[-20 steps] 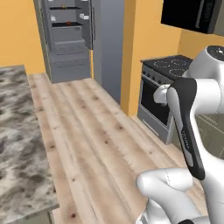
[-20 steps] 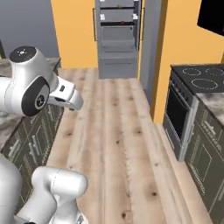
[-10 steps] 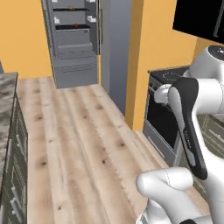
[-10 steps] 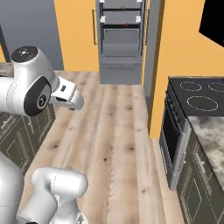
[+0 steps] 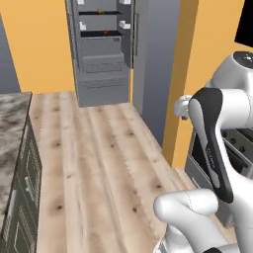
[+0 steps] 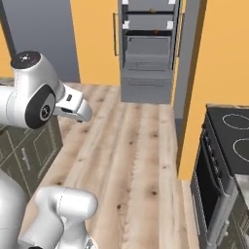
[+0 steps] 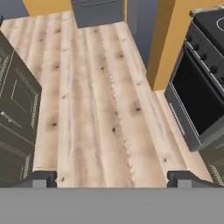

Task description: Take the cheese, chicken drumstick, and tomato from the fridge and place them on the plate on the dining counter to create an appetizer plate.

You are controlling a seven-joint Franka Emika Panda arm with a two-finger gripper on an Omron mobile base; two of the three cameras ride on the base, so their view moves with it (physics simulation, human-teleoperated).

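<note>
Pale wooden floorboards [image 7: 100, 109] run to the tall dark grey fridge [image 5: 101, 54], door open, and the empty two-finger gripper [image 7: 111, 178], jaws spread, is well clear of that door.

Tall dark grey open fridge [image 5: 101, 54] stands on pale wood-plank floor [image 5: 94, 163]; two small orange items on its black inner shelves, too small to identify

base views: forward at fridge [image 5: 101, 49] | hand view: down at floor [image 7: 96, 100]
</note>
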